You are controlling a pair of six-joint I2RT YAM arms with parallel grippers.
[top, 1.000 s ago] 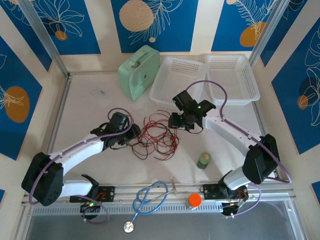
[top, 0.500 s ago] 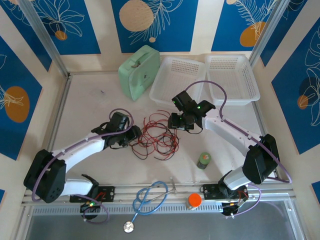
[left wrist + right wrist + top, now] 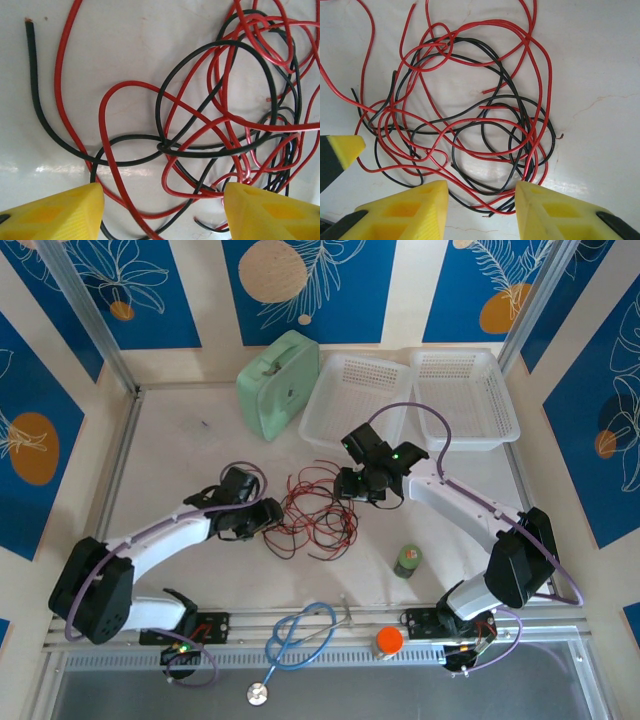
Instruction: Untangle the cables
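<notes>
Several thin, glossy cables (image 3: 315, 515), some red and some black, sprawl in tangled loops on the smooth white bench (image 3: 125, 40). Left hand (image 3: 161, 200) gapes wide and empty, loops lying between its yellow wedge fingers (image 3: 60, 210). Right hand (image 3: 481, 192) stands partly apart, empty, with the tangle just ahead.
</notes>
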